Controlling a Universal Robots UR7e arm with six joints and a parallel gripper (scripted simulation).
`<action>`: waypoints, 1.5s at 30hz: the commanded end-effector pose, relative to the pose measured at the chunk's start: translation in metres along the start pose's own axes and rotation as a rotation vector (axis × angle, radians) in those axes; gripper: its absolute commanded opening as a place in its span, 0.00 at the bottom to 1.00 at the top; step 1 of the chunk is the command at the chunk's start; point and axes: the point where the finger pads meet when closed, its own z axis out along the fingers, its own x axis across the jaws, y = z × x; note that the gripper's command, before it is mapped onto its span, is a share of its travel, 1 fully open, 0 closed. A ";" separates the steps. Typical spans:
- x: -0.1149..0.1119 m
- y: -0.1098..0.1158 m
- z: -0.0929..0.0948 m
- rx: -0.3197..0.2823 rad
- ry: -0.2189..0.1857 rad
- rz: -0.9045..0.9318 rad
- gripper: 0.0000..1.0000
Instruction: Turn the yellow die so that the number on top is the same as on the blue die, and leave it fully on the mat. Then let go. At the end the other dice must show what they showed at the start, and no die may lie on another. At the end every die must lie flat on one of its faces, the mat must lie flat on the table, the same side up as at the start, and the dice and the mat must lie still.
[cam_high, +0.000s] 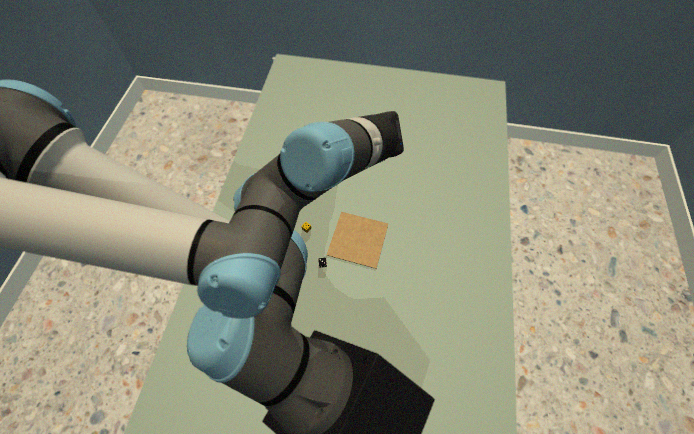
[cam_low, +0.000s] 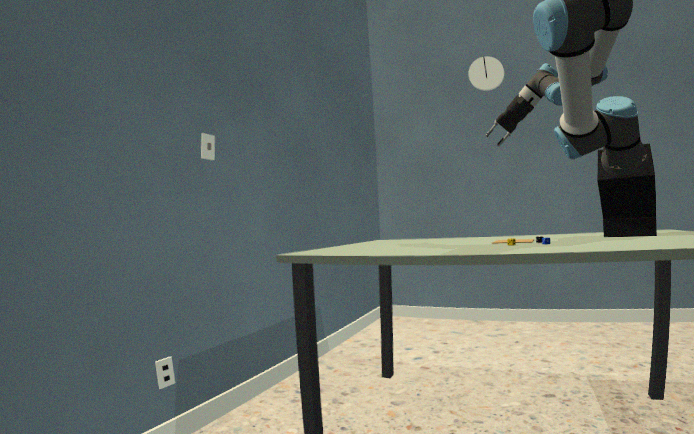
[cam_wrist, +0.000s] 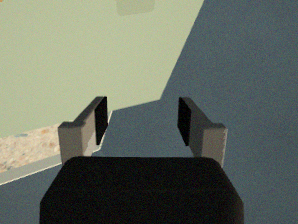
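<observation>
Top view: the yellow die (cam_high: 306, 226) lies on the green table (cam_high: 450, 204) just left of the tan mat (cam_high: 358, 239), near the mat's upper left corner and off it. So the die needs a move onto the mat as well as a turn. A black die (cam_high: 322, 262) sits by the mat's lower left corner, also off the mat. The blue die is hidden here, probably under the arm's wrist joints, which fill the centre left of the frame. Pips are too small to read on any die.

Exterior view: the gripper (cam_low: 499, 136) hangs high in the upper right, well above the table, angled down and to the left, fingers spread with nothing between them. The height suits an approach just begun. Low on the table edge, right of centre, the yellow die sits in front of the thin mat edge; the black die and the blue die (cam_low: 546, 240) stand just beside each other further right, near the black pedestal (cam_low: 647, 168).

Wrist view: both fingers stand wide apart at mid-frame, gap empty. Beyond them, green table upper left, a strip of speckled floor at the lower left, wall to the right. No die in sight; the camera is not aimed at the target yet.
</observation>
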 end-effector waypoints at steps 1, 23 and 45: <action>-0.030 -0.031 0.026 0.089 -0.119 0.062 1.00; -0.150 -0.156 0.034 0.331 -0.565 0.177 1.00; -0.208 -0.211 0.007 0.428 -0.807 0.189 1.00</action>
